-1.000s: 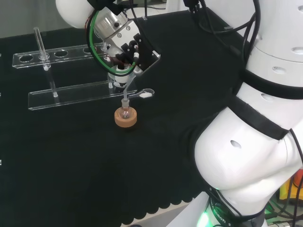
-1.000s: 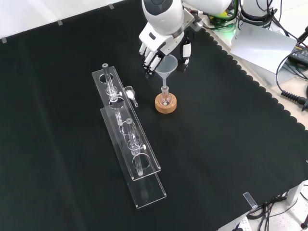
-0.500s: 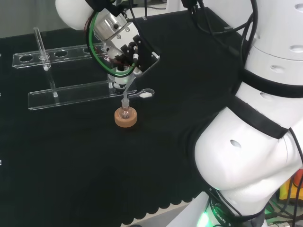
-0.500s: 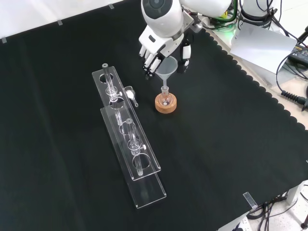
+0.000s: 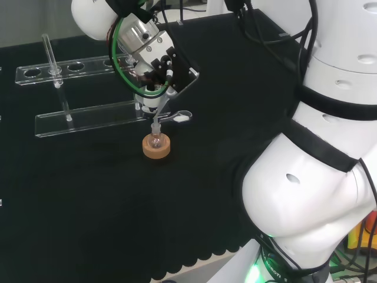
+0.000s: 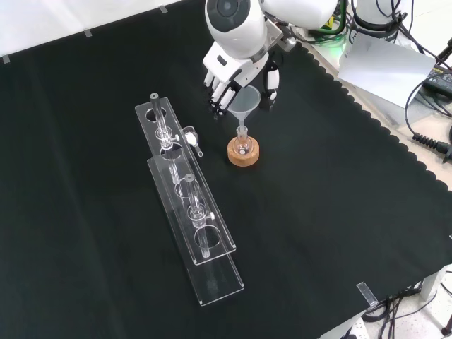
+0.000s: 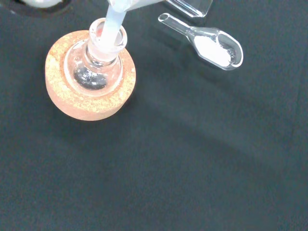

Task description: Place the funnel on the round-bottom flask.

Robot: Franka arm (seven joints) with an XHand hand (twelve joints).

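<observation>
A small round-bottom flask (image 6: pixel 242 146) stands upright in a cork ring (image 6: pixel 244 158) near the middle of the cloth. A clear funnel (image 6: pixel 246 98) stands with its stem in the flask's neck. The hand (image 6: pixel 236 63) holds the funnel by its cone, partly closed, with its fingers (image 6: pixel 219 95) and thumb spread to either side of the rim. In the head view the hand (image 5: pixel 158 59) sits over the funnel (image 5: pixel 154 106) and flask (image 5: pixel 155 140). The wrist view shows the funnel's stem (image 7: pixel 113 24) inside the flask's neck (image 7: pixel 107 41) on the cork ring (image 7: pixel 62 101).
One long clear two-tier rack with glass tubes lies left of the flask in the front view. A glass scoop of white powder (image 6: pixel 192 140) lies between rack and flask, also close by as the scoop (image 7: pixel 215 45). The arm's white links (image 5: pixel 318 177) stand at the right.
The hand has stayed in place at the funnel. The funnel stays standing in the flask's neck.
</observation>
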